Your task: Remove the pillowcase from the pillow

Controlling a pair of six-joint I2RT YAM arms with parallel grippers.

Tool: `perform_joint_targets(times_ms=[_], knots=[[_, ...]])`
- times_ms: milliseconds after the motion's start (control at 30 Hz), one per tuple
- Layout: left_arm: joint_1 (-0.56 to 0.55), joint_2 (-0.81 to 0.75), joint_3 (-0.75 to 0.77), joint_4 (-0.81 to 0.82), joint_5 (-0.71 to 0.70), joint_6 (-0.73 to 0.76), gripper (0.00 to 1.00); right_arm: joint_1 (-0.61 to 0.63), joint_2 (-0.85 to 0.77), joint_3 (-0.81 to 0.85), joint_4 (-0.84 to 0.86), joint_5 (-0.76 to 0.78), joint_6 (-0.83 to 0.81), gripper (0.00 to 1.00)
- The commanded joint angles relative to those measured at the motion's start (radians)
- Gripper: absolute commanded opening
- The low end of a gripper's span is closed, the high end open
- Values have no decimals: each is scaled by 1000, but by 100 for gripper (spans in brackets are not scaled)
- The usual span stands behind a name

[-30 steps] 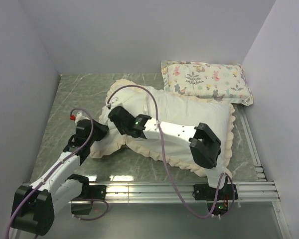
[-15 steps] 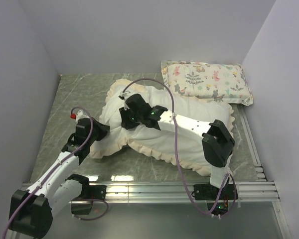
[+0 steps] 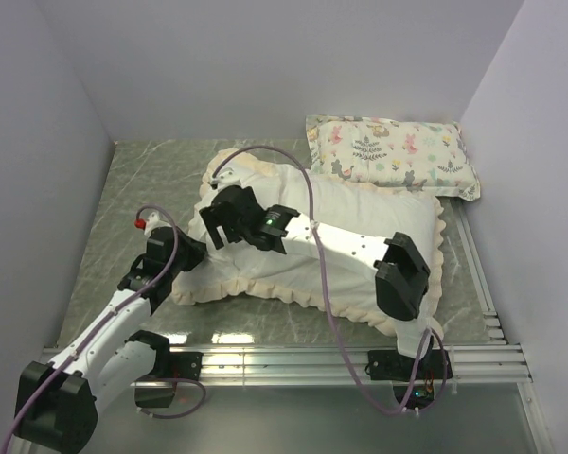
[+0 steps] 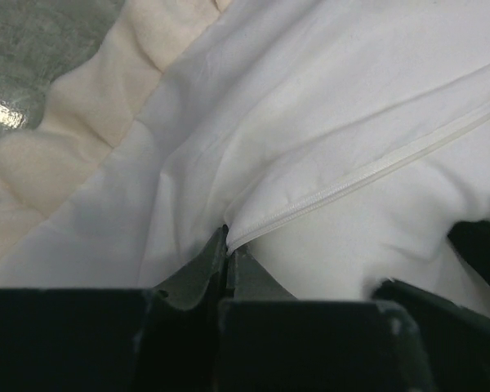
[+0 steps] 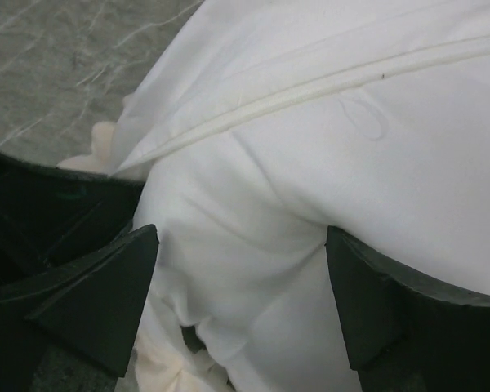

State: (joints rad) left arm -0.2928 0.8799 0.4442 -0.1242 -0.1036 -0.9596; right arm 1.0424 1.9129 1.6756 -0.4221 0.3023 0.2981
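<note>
Your left claw [image 4: 226, 255] is clenched on a fold of white cloth at the left edge of the pillowcase [image 3: 355, 222], beside a zip seam [image 4: 351, 181]. Your right claw [image 5: 241, 241] is spread wide, straddling a white bulge. The pillowcase lies in the middle of the table [image 3: 142, 180], and a printed pillow [image 3: 393, 151] sits at its far right corner.

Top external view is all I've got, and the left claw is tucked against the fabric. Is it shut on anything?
Observer: Yes. The left wrist view shows the left claw shut, pinching the pillowcase right where a zipper-like seam ends.
Operator: And the right claw?
Observer: Open. In the right wrist view the right claw has its fingers wide apart, straddling a white fabric bulge without squeezing it.
</note>
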Motion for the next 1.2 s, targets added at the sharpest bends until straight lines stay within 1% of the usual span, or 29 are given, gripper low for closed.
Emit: perform_joint_targets(times_ms=[0,67,100,200,233,267,300,333,367,433,467,500,567,700,833,1033,1167], knots=[[-12,-28,-13,-57,5,-1,0,-7,103,59,-89,120,-21,92],[-12,-32,-10,-57,10,-4,1,-7,136,42,-60,100,-14,94],[-12,-33,-7,-57,13,-7,1,-13,149,36,-49,65,-11,94],[-14,-42,-2,-55,22,-16,4,-25,198,52,-52,29,-4,81],[-16,-48,-1,-57,24,-18,5,-36,219,67,-66,18,-4,73],[-16,-50,2,-60,25,-18,6,-44,224,73,-76,11,1,33],[-17,-53,5,-63,28,-16,6,-50,224,76,-84,11,4,13],[-17,-55,7,-66,27,-14,6,-57,203,64,-80,8,4,2],[-19,-56,10,-75,25,-13,6,-82,187,53,-75,-2,7,0],[-19,-53,11,-81,21,-11,3,-117,120,9,-46,-46,33,0],[-19,-49,13,-95,16,-13,2,-172,97,-8,-31,-70,44,0],[-19,-45,11,-101,10,-16,0,-195,74,-22,-18,-89,56,0],[-22,-38,5,-117,-2,-27,0,-267,22,-46,-1,-140,79,0],[-23,-42,-22,-135,-44,-45,0,-344,-54,-73,20,-163,105,0],[-23,-48,-50,-140,-56,-65,0,-392,-136,-90,52,-193,136,0],[-22,-29,-84,-144,-68,-70,1,-409,-208,-79,77,-236,157,0],[-22,-2,-123,-111,-82,-85,1,-410,-279,-99,95,-281,167,0]])
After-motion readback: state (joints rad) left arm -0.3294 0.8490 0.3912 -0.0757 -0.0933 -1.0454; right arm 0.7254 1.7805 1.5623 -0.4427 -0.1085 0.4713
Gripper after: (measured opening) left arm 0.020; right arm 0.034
